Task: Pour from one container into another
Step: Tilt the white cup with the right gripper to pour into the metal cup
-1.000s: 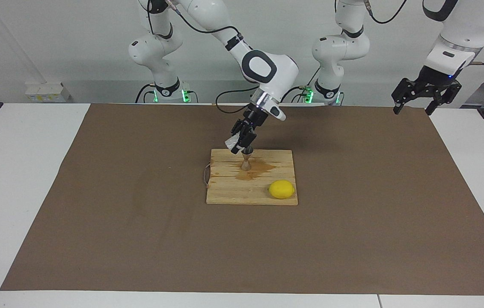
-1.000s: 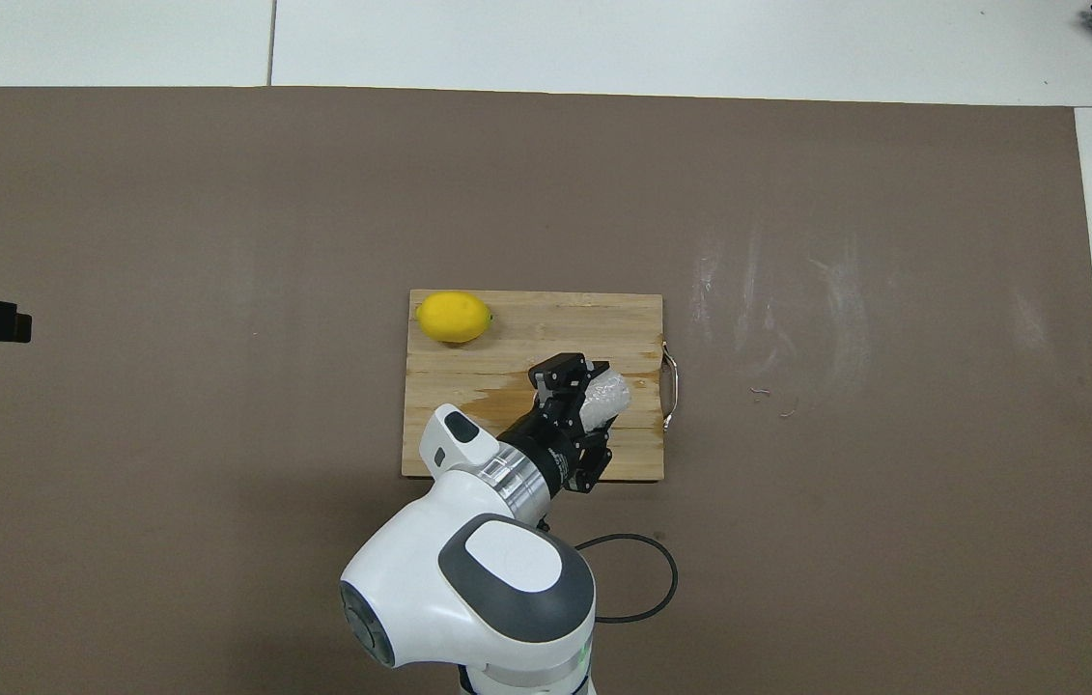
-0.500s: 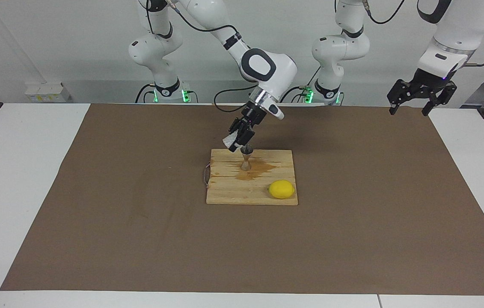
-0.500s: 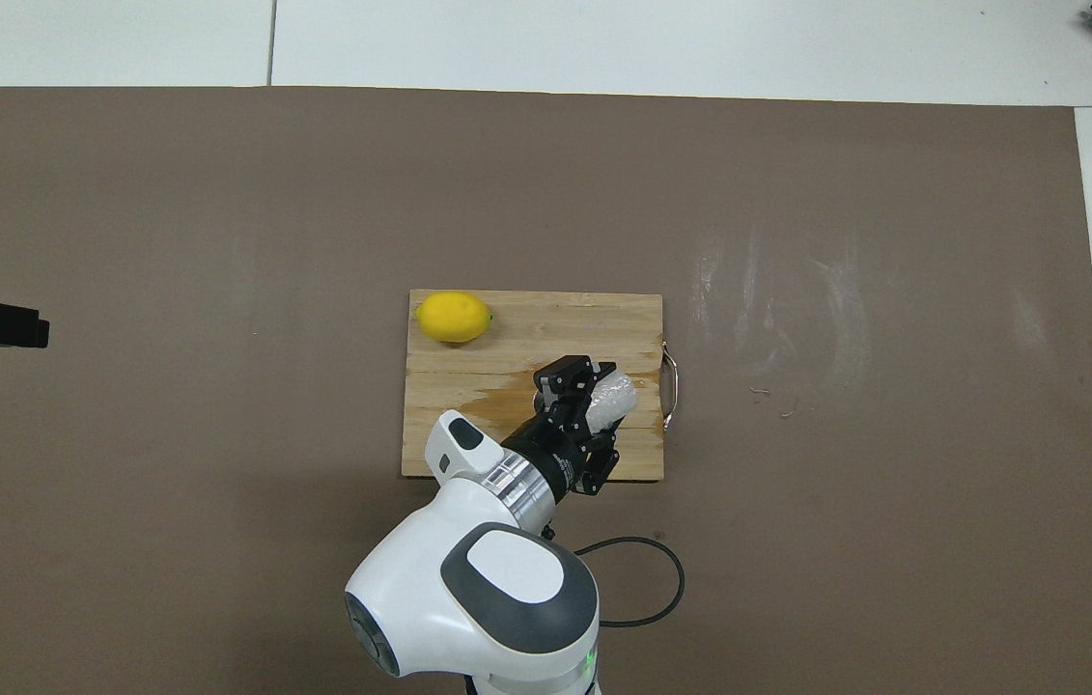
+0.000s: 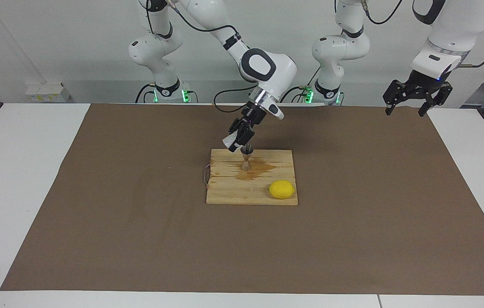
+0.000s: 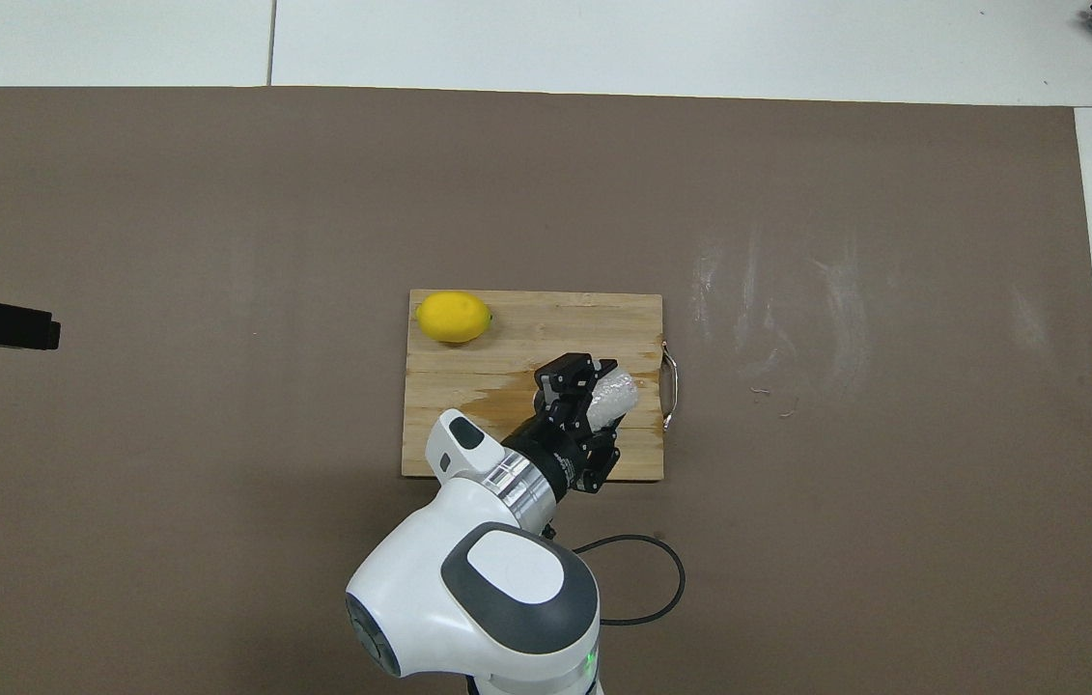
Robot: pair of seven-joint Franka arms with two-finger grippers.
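My right gripper [image 5: 238,143] is shut on the small clear textured glass cup [image 5: 229,142]. It holds the cup tilted on its side just above the metal jigger [image 5: 246,161]. The jigger stands upright on a wooden cutting board [image 5: 229,192], in a wet stain [image 5: 261,167]. In the overhead view the right gripper [image 6: 584,388] and the cup [image 6: 615,396] cover the jigger. My left gripper [image 5: 404,111] is open and empty. It waits in the air over the mat's edge at the left arm's end of the table, and its tip shows in the overhead view [image 6: 0,324].
A yellow lemon [image 5: 281,189] lies on the board's corner farther from the robots, toward the left arm's end; it also shows in the overhead view [image 6: 453,317]. A metal handle [image 6: 669,391] sticks out of the board [image 6: 526,328]. A brown mat [image 5: 353,214] covers the table.
My right gripper has risen a little with the cup, which stays tilted over the jigger. My left gripper has drifted slightly toward the middle of the table.
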